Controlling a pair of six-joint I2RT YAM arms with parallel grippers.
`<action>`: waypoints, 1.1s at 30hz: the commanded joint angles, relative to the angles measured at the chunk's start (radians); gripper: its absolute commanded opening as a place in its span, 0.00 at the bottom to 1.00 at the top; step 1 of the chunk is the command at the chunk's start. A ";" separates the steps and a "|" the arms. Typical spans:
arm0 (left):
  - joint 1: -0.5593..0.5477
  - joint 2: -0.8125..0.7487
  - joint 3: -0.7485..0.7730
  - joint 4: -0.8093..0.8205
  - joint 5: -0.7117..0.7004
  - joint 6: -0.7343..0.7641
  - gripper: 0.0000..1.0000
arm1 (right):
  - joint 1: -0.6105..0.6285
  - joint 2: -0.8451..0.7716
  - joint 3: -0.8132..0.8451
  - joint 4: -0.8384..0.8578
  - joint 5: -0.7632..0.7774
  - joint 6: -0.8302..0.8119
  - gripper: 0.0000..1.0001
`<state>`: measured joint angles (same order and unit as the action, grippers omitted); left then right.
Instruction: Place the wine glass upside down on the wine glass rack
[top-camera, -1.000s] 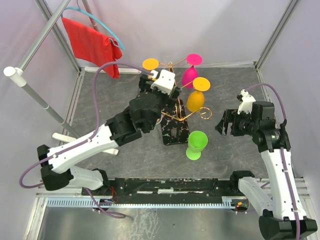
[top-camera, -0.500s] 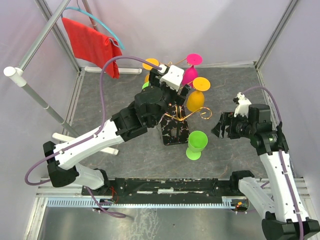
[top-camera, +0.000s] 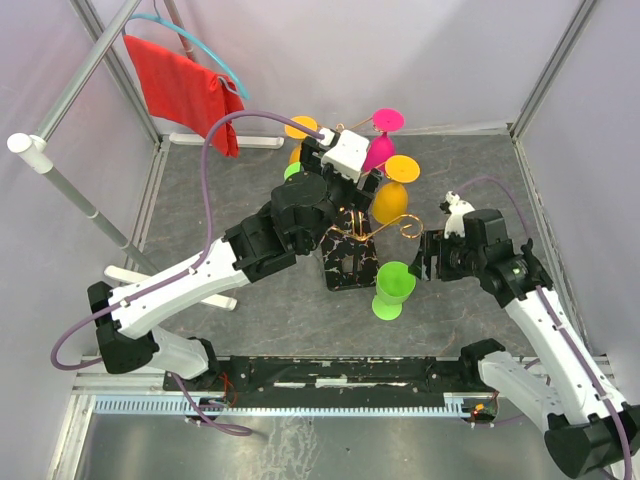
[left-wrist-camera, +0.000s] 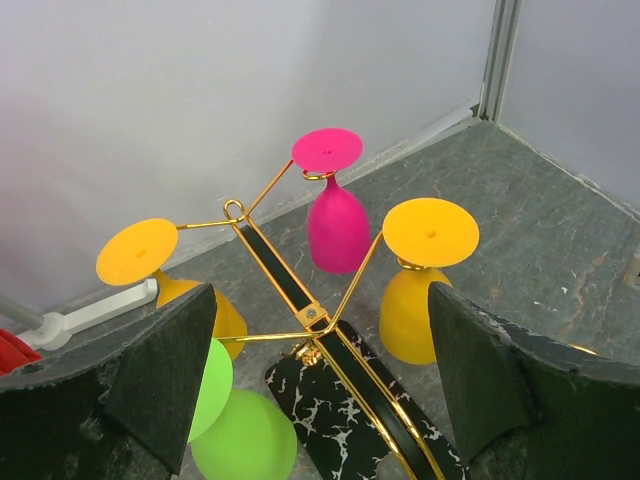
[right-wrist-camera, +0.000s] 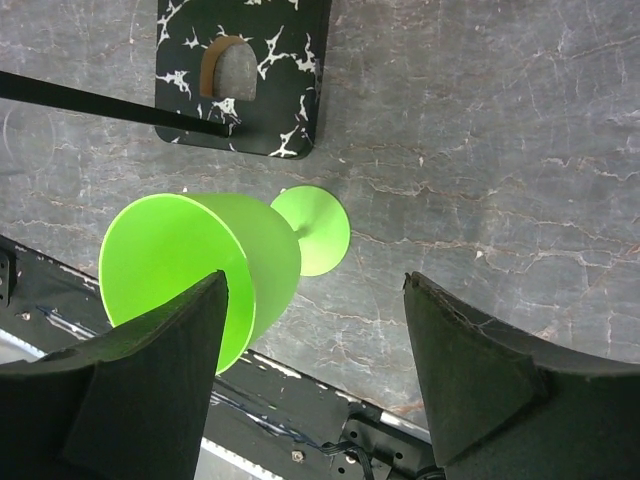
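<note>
The rack (top-camera: 345, 262) already held other glasses (left-wrist-camera: 337, 225). The green wine glass (top-camera: 393, 288) stood upright on the counter (top-camera: 470, 180) beside its base. My right hand (top-camera: 430, 258) was spread next to it, my left hand (left-wrist-camera: 320, 365) spread and empty. Grasping, flipping and hanging remained.

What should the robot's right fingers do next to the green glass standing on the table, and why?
Probably slide the right fingers forward around the green glass, then close. They are open, with the glass just ahead, standing upright on the table beside the rack.
</note>
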<state>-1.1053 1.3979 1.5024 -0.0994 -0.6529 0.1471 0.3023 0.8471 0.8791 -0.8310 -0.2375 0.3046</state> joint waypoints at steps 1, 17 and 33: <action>0.005 -0.018 0.026 0.019 -0.011 -0.038 0.92 | 0.035 0.023 -0.017 0.066 0.077 0.032 0.76; 0.009 -0.035 -0.004 0.021 -0.051 -0.045 0.93 | 0.116 0.057 -0.041 0.094 0.138 0.065 0.67; 0.020 -0.052 -0.020 0.018 -0.054 -0.056 0.93 | 0.176 0.092 -0.022 0.084 0.222 0.065 0.45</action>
<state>-1.0924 1.3842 1.4849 -0.1036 -0.6838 0.1234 0.4725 0.9436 0.8383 -0.7551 -0.0738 0.3740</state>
